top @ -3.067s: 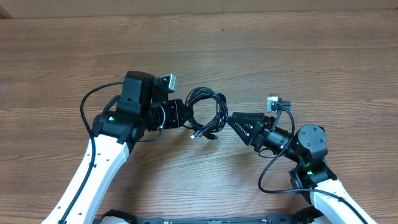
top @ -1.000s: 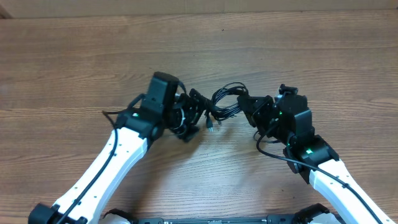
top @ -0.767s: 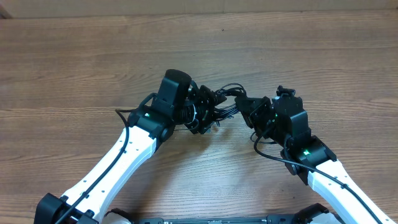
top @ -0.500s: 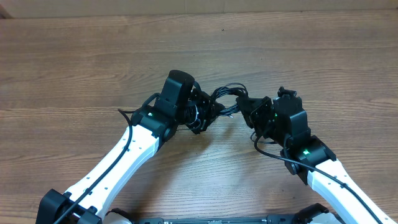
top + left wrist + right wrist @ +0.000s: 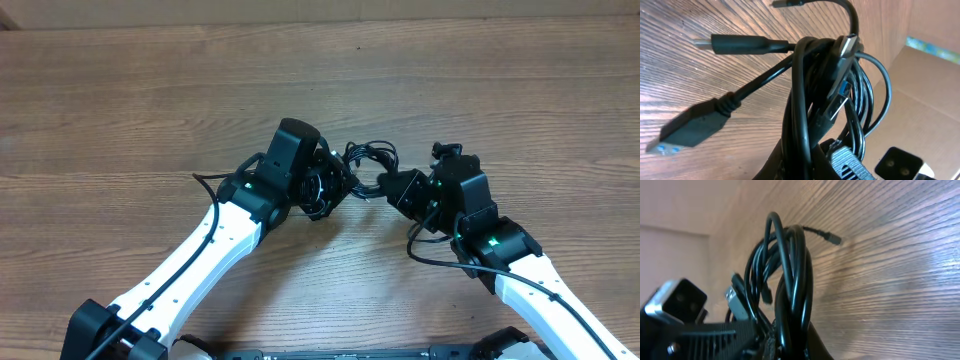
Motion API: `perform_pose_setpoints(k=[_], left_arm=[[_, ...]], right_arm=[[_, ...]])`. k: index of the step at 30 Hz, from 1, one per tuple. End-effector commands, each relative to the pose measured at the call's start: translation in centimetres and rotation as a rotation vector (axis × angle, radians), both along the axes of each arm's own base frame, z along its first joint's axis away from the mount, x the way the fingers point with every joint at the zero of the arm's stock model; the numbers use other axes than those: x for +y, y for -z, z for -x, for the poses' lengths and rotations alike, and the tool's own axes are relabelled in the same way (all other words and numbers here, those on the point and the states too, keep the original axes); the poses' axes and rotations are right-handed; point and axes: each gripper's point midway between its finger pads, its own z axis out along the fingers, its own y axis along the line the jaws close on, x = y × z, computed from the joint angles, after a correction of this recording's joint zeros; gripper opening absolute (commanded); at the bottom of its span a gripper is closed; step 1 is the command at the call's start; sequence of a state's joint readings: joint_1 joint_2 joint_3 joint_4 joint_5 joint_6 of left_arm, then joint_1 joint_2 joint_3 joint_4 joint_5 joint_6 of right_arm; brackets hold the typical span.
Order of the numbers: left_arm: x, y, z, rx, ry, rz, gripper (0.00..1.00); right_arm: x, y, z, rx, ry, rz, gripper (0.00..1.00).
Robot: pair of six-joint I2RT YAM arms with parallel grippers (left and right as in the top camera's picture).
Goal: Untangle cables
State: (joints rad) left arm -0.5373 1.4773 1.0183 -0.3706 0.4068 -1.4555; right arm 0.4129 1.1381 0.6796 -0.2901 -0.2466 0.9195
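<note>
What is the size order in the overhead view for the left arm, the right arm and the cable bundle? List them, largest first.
1. left arm, longest stretch in frame
2. right arm, less of it shows
3. cable bundle, clearly smallest

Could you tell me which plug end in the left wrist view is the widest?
The flat plug at lower left, blue at its mouth; the slim plug above it ends in a silver tip.

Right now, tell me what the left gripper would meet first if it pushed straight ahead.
The left gripper is shut on the cables, so those come first. Right behind them is likely the right gripper, gripping the same bundle.
</note>
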Motion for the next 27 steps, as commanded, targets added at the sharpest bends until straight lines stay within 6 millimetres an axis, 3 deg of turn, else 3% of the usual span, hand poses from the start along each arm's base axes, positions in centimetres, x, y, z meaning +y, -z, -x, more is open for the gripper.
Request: perform_pose_setpoints(k=[1, 6, 7, 10, 14, 16, 17, 19, 20, 25, 27], left_arm=[[2.6, -0.5, -3.2, -0.110, -0.087, -0.070, 0.04], [2.6, -0.5, -3.2, -0.113, -0.082, -0.071, 0.04], [2.7, -0.5, -3.3, -0.114, -0.084, -0.073, 0.04], [3.1, -0.3, -3.5, -0.120, -0.105, -0.095, 0.04], [3.6, -0.2, -3.9, -0.114, -0.139, -0.101, 0.04], [3.7, -0.2, -4.0, -0.094, -0.168, -0.086, 0.04], [3.8, -0.2, -4.0, -0.078, -0.183, -0.076, 0.04], [3.8, -0.2, -3.9, -0.052, -0.204, -0.060, 0.04], [3.8, 0.1, -3.5, 0.004, -0.238, -0.039, 0.04], [3.1, 0.3, -2.3, 0.143, -0.285, 0.040, 0.05], [2.6, 0.1, -1.9, 0.167, -0.270, 0.065, 0.04]], right_arm=[[0.4, 1.0, 1.5, -0.004, -0.120, 0.066, 0.06], [0.4, 1.0, 1.5, -0.005, -0.120, 0.066, 0.37], [0.4, 1.0, 1.5, -0.005, -0.120, 0.065, 0.54], [0.6, 0.7, 1.2, -0.020, -0.120, 0.058, 0.75], [1.1, 0.5, 1.6, 0.041, -0.088, -0.019, 0.91], [1.4, 0.5, 1.9, 0.081, -0.075, -0.059, 0.87], [1.3, 0.6, 2.0, 0.100, -0.060, -0.068, 0.70], [1.3, 0.6, 2.0, 0.134, -0.025, -0.098, 0.68], [1.4, 0.9, 2.2, 0.167, -0.004, -0.112, 0.60], [1.6, 2.6, 1.4, 0.221, 0.037, -0.117, 0.58], [2.3, 3.2, 1.2, 0.242, 0.013, -0.137, 0.52]])
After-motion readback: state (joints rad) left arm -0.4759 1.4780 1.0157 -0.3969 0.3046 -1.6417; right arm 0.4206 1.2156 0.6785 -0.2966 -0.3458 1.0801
